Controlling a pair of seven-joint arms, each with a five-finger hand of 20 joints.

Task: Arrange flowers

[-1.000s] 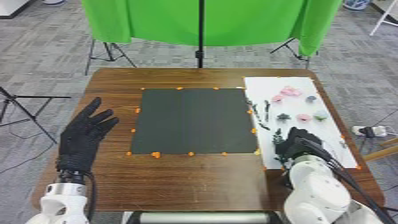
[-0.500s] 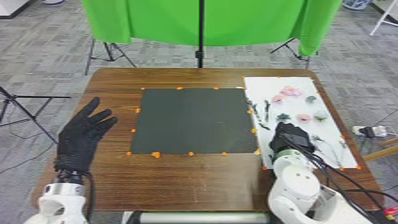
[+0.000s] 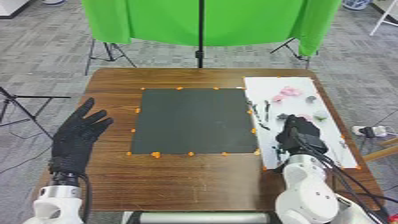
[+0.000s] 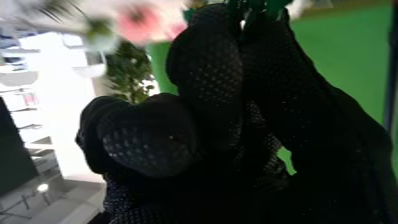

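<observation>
1. The flowers lie on a white rectangular sheet [image 3: 256, 86] along the table's right side: a large light-pink flower [image 3: 290, 91], a smaller pink blossom [image 3: 277, 98], a small grey-blue flower [image 3: 310, 100] and a pale green flower [image 3: 321, 115].
2. Dark green leafy sprigs [image 3: 266, 110] lie along the sheet's left edge, beside a small dark green rosette [image 3: 282, 116].
3. The black-gloved right hand [image 3: 300, 134] is over the nearer half of the sheet, blocking part of it, with black cables [image 3: 336, 169] trailing along its arm. The right wrist view shows a dark green leafy piece [image 4: 274, 6] at the hand's far end; whether it is grasped, I cannot tell.
4. A dark grey rectangular mat [image 3: 195, 120], bordered by orange tape bits [image 3: 155, 155], sits just left of the sheet.
5. The brown wooden table [image 3: 195, 190] shows wood in front of and behind the mat.
6. The black-gloved left hand [image 3: 75, 139] is released, fingers spread loosely, by the left table edge, apart from the mat.
7. Beyond the far edge, a bright green cloth [image 3: 160, 22] hangs behind a thin black pole [image 3: 201, 40]; a black tripod [image 3: 34, 116] stands on the grey floor at left.
</observation>
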